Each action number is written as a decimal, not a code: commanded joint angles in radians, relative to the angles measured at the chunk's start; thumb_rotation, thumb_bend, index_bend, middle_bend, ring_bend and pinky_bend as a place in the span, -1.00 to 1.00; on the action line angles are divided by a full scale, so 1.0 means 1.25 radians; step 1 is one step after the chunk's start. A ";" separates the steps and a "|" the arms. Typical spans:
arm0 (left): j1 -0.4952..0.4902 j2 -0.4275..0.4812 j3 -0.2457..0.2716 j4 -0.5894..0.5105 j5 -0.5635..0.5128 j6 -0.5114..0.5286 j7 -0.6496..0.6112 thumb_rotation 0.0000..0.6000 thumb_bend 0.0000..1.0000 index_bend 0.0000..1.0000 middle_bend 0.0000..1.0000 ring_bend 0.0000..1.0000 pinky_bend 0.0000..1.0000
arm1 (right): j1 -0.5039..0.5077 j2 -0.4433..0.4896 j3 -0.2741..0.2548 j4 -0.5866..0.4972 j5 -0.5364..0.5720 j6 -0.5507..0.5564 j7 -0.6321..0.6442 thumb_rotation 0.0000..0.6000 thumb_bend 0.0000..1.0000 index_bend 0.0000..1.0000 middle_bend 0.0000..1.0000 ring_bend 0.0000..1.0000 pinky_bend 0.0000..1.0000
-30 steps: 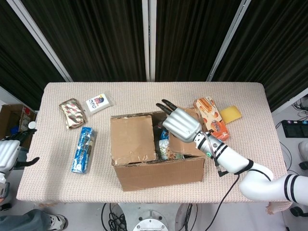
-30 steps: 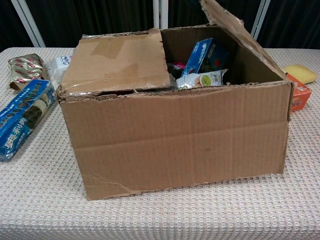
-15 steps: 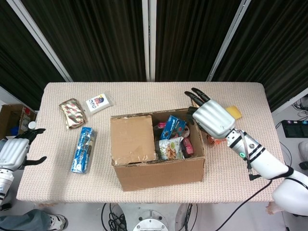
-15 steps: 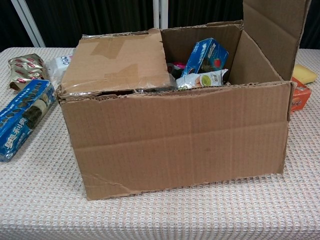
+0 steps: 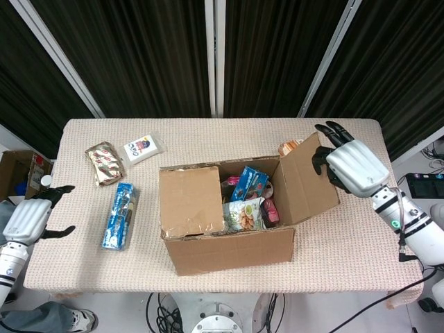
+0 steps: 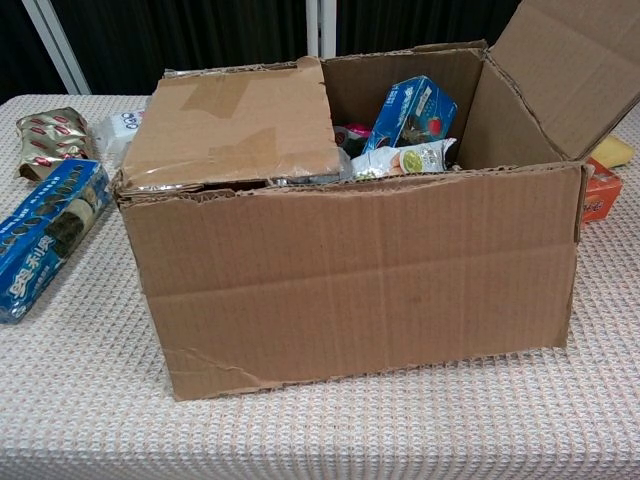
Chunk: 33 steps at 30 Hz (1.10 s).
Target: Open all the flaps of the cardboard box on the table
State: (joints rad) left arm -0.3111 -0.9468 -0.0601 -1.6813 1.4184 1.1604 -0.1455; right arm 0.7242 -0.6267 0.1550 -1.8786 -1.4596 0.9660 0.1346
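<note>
The cardboard box [image 5: 229, 246] stands mid-table, shown close up in the chest view [image 6: 350, 285]. Its left flap [image 5: 192, 200] lies flat over the left half and looks taped [image 6: 235, 125]. The right flap [image 5: 306, 183] is raised and leans outward to the right [image 6: 570, 70]. My right hand [image 5: 354, 166] is at that flap's outer edge, fingers spread, with the thumb against the cardboard. My left hand [image 5: 28, 218] hovers open beyond the table's left edge. Snack packs [image 5: 246, 198] show inside the box.
A blue cookie pack [image 5: 119, 215], a gold packet [image 5: 104, 163] and a white pack [image 5: 144, 147] lie left of the box. An orange box [image 6: 600, 190] and a yellow sponge [image 6: 618, 150] sit right of it, under the raised flap.
My right hand swept from above the box to the right, swinging the right flap up and outward. My left hand has shifted slightly at the table's left edge.
</note>
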 commanded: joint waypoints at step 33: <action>-0.541 -0.122 -0.156 -0.112 0.051 -0.470 0.481 1.00 0.00 -0.66 -0.56 -0.62 -0.39 | -0.270 -0.091 0.051 0.167 -0.078 0.457 0.427 1.00 0.77 -0.76 -0.69 -1.00 -1.00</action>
State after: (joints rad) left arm -0.9423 -1.0546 -0.2374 -1.8504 1.5281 0.6065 0.4117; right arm 0.3905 -0.7337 0.2201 -1.6777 -1.5569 1.5409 0.6629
